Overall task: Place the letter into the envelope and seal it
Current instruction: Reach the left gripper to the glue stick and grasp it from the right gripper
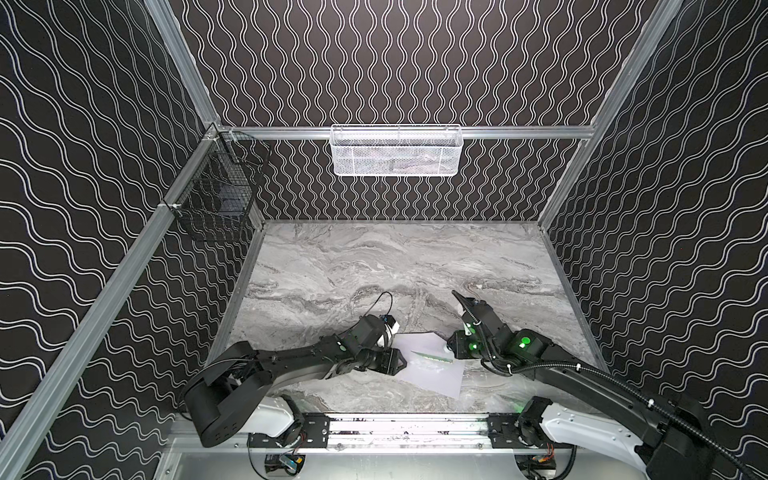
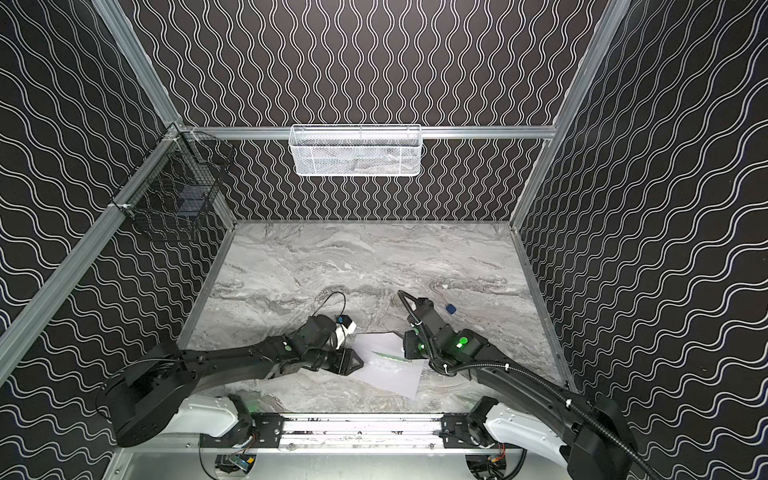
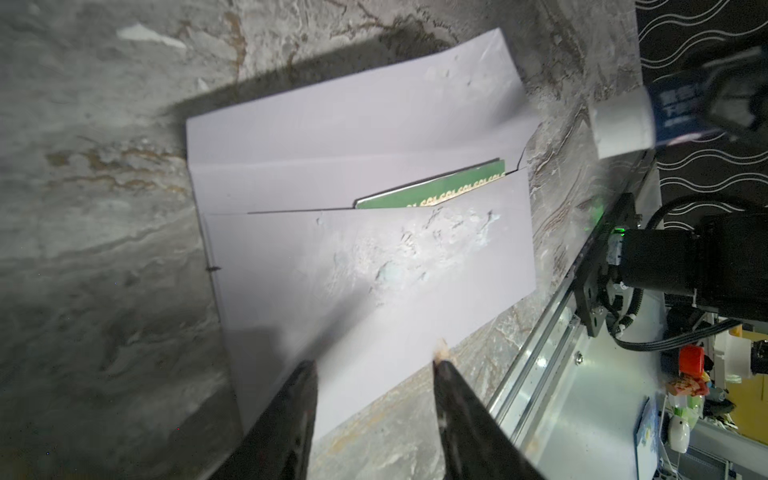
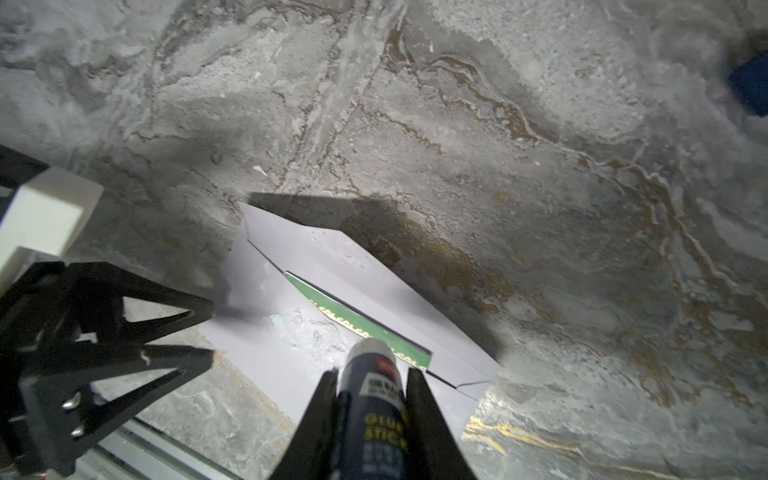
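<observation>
Envelope (image 3: 374, 291): was laid flat on the marble counter (image 1: 374, 266) near its front edge, between both arms, flap (image 3: 353, 116) open.
Letter (image 3: 436, 191): was tucked into the pocket; only a green-bordered strip was seen at the mouth.
Left jaws: were spread, empty, over the envelope's edge.
Right jaws: were pinched on a glue stick (image 4: 374, 399), tip above the exposed strip.
Handling: the paper was judged light, thin and limp, likely to slide on the smooth counter.
Hold: the flap's free edge was judged best taken, with the body pinned down.
</observation>
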Controlling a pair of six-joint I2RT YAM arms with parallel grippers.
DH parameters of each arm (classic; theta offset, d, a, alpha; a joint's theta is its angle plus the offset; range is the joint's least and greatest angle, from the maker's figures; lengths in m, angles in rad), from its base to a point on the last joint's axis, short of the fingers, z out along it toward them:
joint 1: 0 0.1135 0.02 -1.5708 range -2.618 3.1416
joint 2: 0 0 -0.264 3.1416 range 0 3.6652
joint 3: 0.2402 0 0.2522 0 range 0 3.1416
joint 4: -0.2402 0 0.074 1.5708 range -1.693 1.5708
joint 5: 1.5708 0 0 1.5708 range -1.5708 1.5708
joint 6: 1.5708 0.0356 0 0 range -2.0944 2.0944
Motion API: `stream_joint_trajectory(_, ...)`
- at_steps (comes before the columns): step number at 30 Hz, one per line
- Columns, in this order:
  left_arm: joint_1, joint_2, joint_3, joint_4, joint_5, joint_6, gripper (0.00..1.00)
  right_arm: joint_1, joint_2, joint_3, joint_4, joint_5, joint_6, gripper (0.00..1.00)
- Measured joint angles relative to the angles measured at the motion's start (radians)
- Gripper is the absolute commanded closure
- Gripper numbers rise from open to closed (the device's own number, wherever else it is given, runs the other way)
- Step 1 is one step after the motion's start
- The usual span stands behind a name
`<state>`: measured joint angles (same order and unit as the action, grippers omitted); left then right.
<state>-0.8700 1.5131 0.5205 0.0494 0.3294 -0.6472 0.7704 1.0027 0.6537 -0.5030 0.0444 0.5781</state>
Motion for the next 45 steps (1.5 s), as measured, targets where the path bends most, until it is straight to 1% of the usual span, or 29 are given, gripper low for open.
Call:
stream_joint_trajectory(4, -0.001, -0.073, -0.022, 0.01, 0.001, 0.018, 0.48, -0.051, -0.016, -0.019, 0.047, -0.114, -0.053, 1.0)
stream_joint_trajectory(7, -0.008, -0.178, -0.071, 0.048, 0.008, 0.05, 0.48, -0.095, -0.009, -0.034, 0.087, -0.254, -0.094, 1.0)
stream_joint_trajectory(9, -0.031, -0.255, -0.101, 0.085, 0.004, 0.085, 0.49, -0.105, 0.004, -0.032, 0.109, -0.341, -0.12, 1.0)
stream_joint_trajectory(12, -0.094, -0.328, -0.13, 0.162, -0.016, 0.18, 0.5, -0.119, 0.023, -0.015, 0.114, -0.462, -0.156, 1.0)
stream_joint_trajectory(14, -0.127, -0.338, -0.14, 0.205, -0.036, 0.252, 0.51, -0.125, 0.032, 0.002, 0.117, -0.529, -0.18, 1.0)
stream_joint_trajectory(17, -0.143, -0.326, -0.14, 0.256, -0.061, 0.345, 0.51, -0.128, 0.043, 0.024, 0.117, -0.604, -0.206, 1.0)
stream_joint_trajectory(19, -0.148, -0.295, -0.12, 0.277, -0.085, 0.414, 0.51, -0.129, 0.053, 0.035, 0.116, -0.651, -0.221, 1.0)
stream_joint_trajectory(22, -0.151, -0.244, -0.067, 0.299, -0.093, 0.499, 0.5, -0.129, 0.072, 0.048, 0.117, -0.71, -0.232, 1.0)
stream_joint_trajectory(24, -0.151, -0.22, -0.039, 0.315, -0.111, 0.537, 0.5, -0.129, 0.084, 0.055, 0.118, -0.739, -0.238, 1.0)
stream_joint_trajectory(27, -0.153, -0.196, -0.018, 0.322, -0.108, 0.575, 0.5, -0.132, 0.086, 0.055, 0.124, -0.756, -0.237, 1.0)
stream_joint_trajectory(37, -0.166, -0.169, -0.002, 0.336, -0.071, 0.601, 0.52, -0.13, 0.093, 0.08, 0.135, -0.799, -0.227, 1.0)
stream_joint_trajectory(39, -0.169, -0.163, 0.011, 0.334, -0.062, 0.602, 0.55, -0.13, 0.097, 0.082, 0.135, -0.806, -0.226, 1.0)
stream_joint_trajectory(41, -0.17, -0.155, 0.029, 0.321, -0.062, 0.605, 0.61, -0.129, 0.098, 0.082, 0.135, -0.813, -0.221, 1.0)
stream_joint_trajectory(45, -0.17, -0.146, 0.062, 0.258, -0.072, 0.634, 0.7, -0.129, 0.106, 0.091, 0.126, -0.803, -0.192, 1.0)
